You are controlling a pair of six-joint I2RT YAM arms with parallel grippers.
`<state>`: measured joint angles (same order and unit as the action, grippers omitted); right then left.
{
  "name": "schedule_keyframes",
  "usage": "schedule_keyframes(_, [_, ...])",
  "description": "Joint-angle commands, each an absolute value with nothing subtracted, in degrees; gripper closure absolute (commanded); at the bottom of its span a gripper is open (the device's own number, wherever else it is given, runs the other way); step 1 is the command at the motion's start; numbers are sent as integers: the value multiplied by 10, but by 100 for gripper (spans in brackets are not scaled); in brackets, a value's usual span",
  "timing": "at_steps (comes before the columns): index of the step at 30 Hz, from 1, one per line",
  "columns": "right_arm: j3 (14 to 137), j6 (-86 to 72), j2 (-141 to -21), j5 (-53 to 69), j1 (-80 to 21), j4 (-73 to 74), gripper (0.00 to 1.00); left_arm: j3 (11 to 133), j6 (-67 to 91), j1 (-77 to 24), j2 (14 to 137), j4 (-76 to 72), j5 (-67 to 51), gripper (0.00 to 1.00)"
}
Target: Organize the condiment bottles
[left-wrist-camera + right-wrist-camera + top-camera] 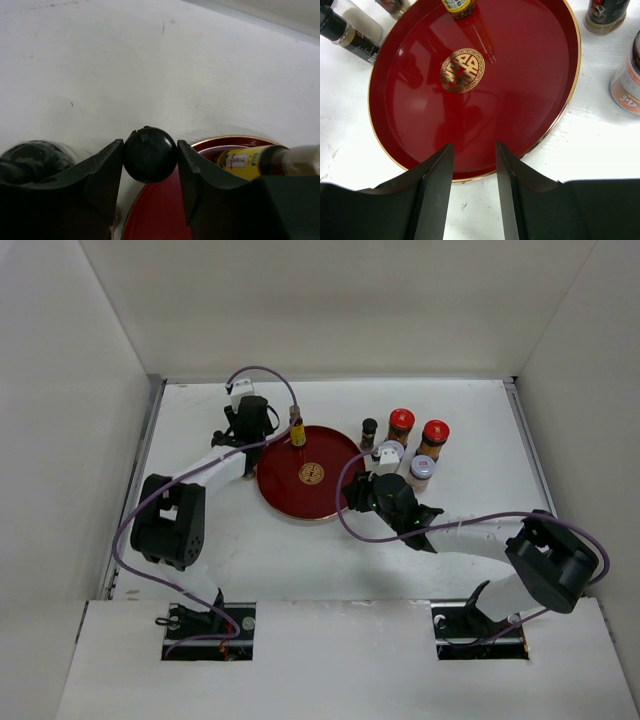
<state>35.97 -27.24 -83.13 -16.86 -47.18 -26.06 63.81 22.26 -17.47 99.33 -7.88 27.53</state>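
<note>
My left gripper [250,438] is at the left rim of the tray, shut on the round black cap of a bottle [150,155]; its body is hidden below. A second black cap [30,156] is blurred beside the left finger. The yellow-labelled bottle [297,430] stands on the tray's far edge, and it also shows in the left wrist view [245,160]. My right gripper [474,155] is open and empty over the tray's near rim. A dark bottle [369,430], two red-lidded jars [401,422] [435,432] and two white-lidded jars [390,450] [422,468] stand right of the tray.
The round dark-red tray [330,495] with a gold emblem lies mid-table, its rim also in the right wrist view [560,115]. Black-capped bottles [347,35] stand off its left side. White walls enclose the table on three sides.
</note>
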Motion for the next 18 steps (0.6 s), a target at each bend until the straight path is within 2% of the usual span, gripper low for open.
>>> schedule_keyframes(1, [381,-274,-832,-166,-472,-282,54,628,214,-190,887,-120,298,73])
schedule_keyframes(9, [382,-269,-829,-170,-472,-282,54,600,218,-232,831,-120,298,73])
schedule_keyframes(18, [379,-272,-826,-171,-472,-286,54,598,231,-273,878,-120,296,73])
